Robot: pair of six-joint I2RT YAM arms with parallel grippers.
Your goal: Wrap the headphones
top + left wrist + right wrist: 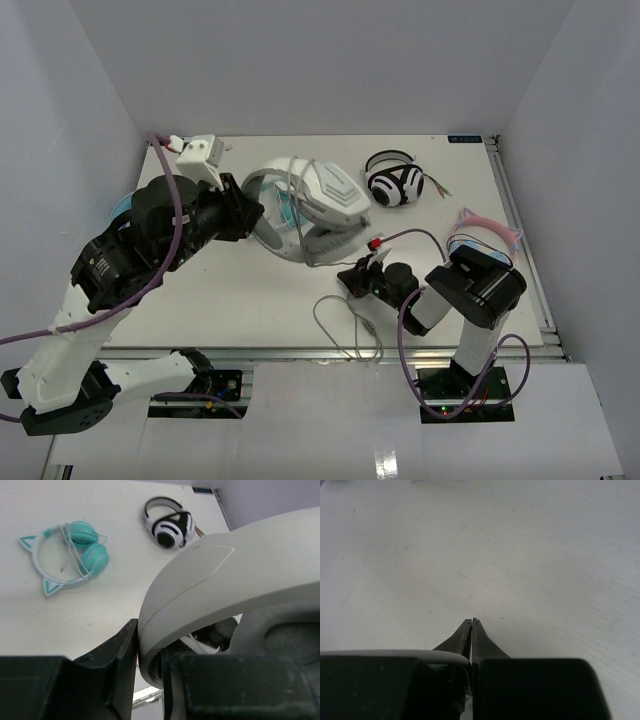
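Note:
The light grey headphones are held up at the back middle of the table. My left gripper is shut on their headband. In the left wrist view the headband fills the right side and sits clamped between my left gripper's jaws. The thin grey cable runs down from the cups and lies in a loose loop near the front edge. My right gripper is low over the table by the cable. In its wrist view the right gripper is pressed shut, seemingly pinching the cable.
Teal cat-ear headphones lie under the lifted grey pair. Black-and-white striped headphones lie at the back right. Pink cat-ear headphones lie at the right edge by my right arm. White walls enclose the table.

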